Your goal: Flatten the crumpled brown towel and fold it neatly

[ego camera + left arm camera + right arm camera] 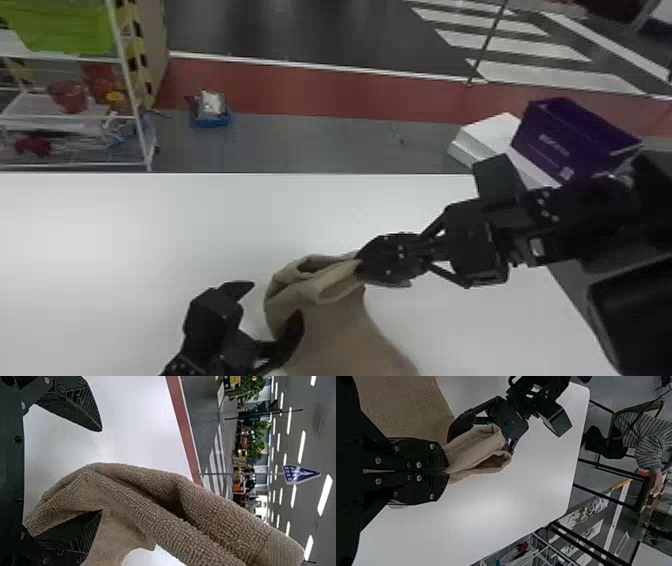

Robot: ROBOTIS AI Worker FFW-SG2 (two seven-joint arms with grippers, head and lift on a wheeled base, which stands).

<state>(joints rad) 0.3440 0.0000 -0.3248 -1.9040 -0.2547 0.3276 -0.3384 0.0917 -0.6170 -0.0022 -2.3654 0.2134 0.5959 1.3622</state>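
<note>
The brown towel (pixel 345 325) is bunched between the arms, its upper part raised in loose folds and its lower part running off the head view's bottom edge. My right gripper (pixel 361 267) is shut on its upper right edge; in the right wrist view the right gripper (pixel 447 471) pinches a fold of towel (pixel 474 449). My left gripper (pixel 274 312) stands open at the towel's left side. The left wrist view has the left gripper (pixel 99 475) with fingers wide apart, one under a fold of the towel (pixel 150 498), the other free above the white surface.
The white table (pixel 125 240) extends around the towel. Beyond its right far corner are a purple box (pixel 565 140) and a white box (pixel 487 135). A wire shelf (pixel 75 120) stands behind at the left, and a blue-based item (pixel 210 112) lies on the floor.
</note>
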